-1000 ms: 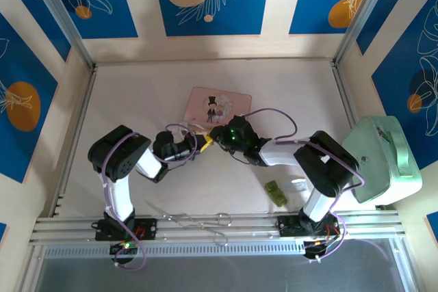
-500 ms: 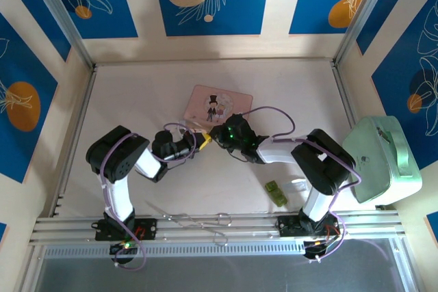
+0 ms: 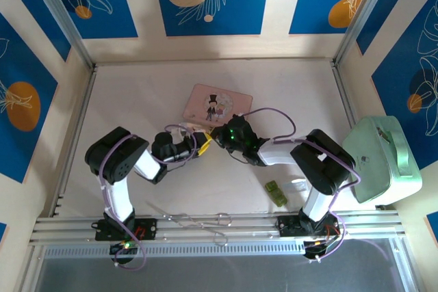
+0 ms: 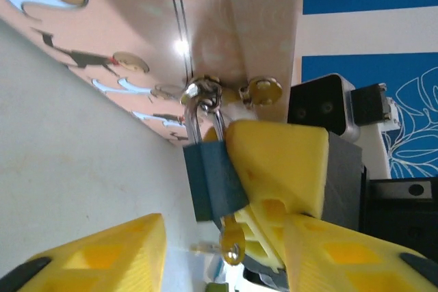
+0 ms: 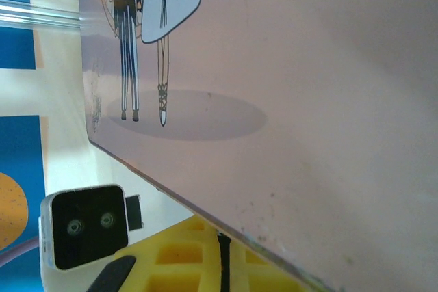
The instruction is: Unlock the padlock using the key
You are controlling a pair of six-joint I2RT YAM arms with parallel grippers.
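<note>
The small blue padlock [image 4: 213,182] hangs by its silvery shackle [image 4: 203,111] from the hasp of the pink picture box [image 3: 217,105]. A brass key [image 4: 233,244] sticks out of the padlock's bottom, and a second key [image 4: 261,90] dangles by the hasp. My left gripper [image 4: 226,261] is open, its yellow fingers [image 4: 102,258] spread on either side of the padlock without touching it. My right gripper [image 5: 222,241] is shut, its fingers [image 4: 280,169] at the box's edge beside the padlock. From above, both grippers [image 3: 200,143] [image 3: 216,135] meet at the box's near edge.
A small green block [image 3: 276,192] lies near the right arm's base, with a small white scrap [image 3: 299,184] beside it. A mint-green device [image 3: 380,158] stands at the right wall. A metal tool [image 3: 198,220] rests on the near rail.
My left gripper has opened and let go of the padlock. My right gripper has closed and now sits beside the padlock.
</note>
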